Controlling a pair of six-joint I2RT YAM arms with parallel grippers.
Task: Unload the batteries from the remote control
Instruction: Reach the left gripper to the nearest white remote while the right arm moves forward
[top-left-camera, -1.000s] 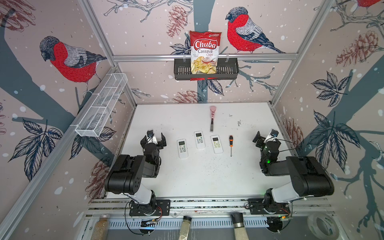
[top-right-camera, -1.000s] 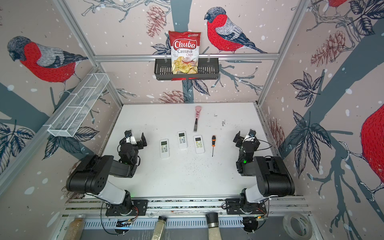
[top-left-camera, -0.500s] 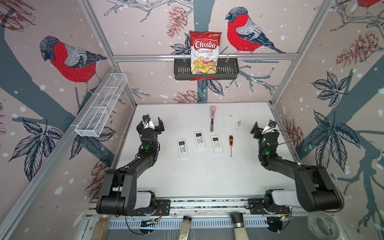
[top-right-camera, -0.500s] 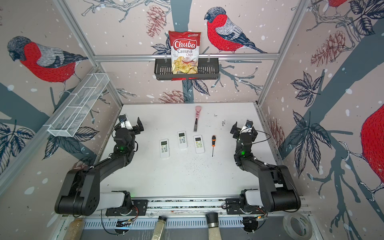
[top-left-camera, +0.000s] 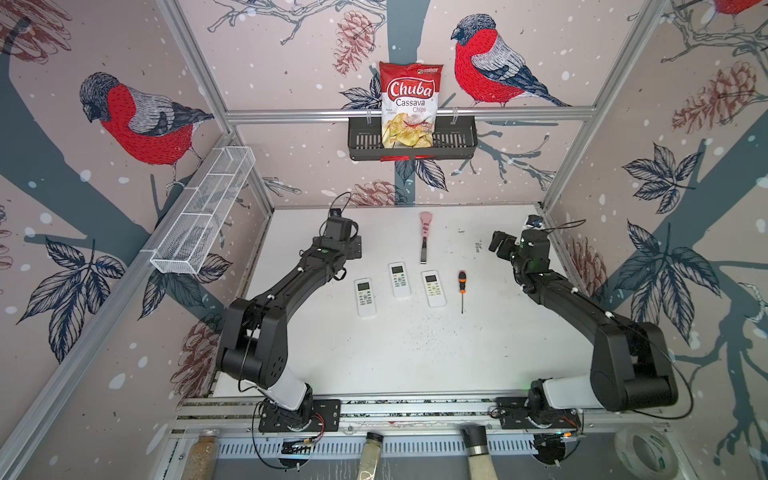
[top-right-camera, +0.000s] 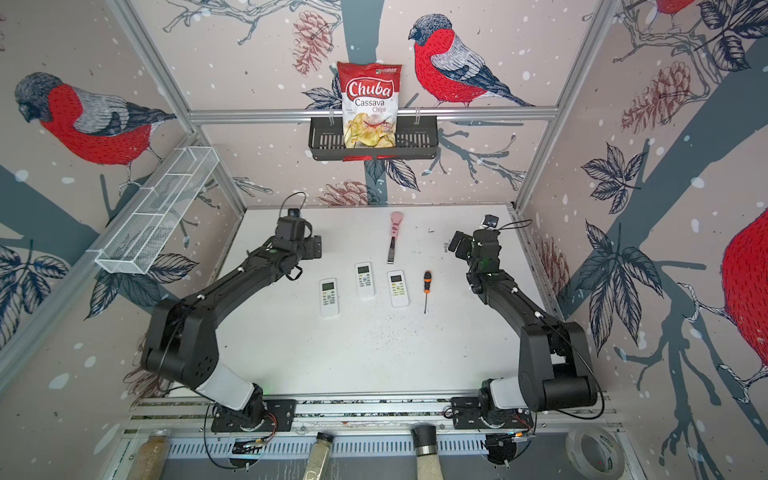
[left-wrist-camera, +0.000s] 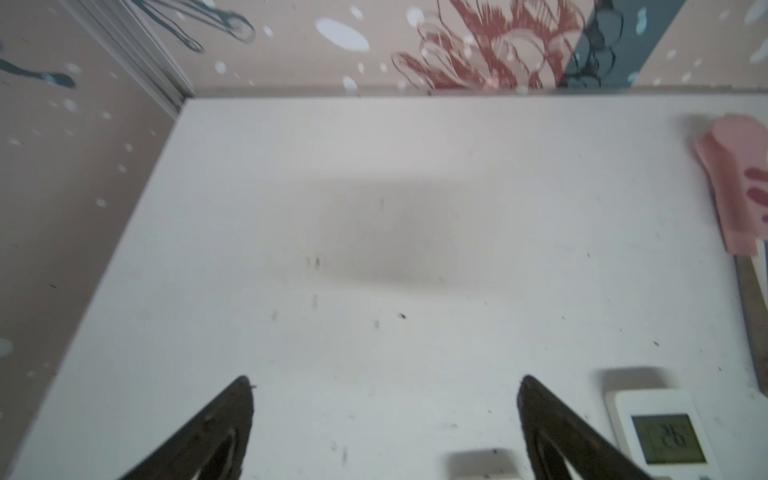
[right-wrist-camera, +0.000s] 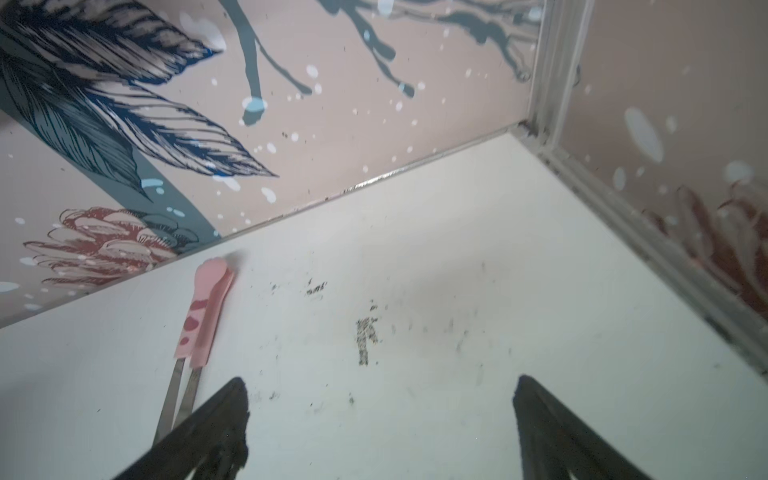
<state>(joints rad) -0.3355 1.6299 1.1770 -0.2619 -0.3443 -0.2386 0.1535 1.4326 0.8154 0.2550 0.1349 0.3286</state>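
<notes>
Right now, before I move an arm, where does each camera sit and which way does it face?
Both top views: high over the near edge, looking down on the table, remotes and screwdriver; left arm and right arm show whole.
Left wrist: behind the open left hand, facing the table's far left corner; its fingertips show.
Right wrist: behind the open right hand, facing the far right corner; its fingertips show.
Shared: both wrist views catch the pink-handled tool.
</notes>
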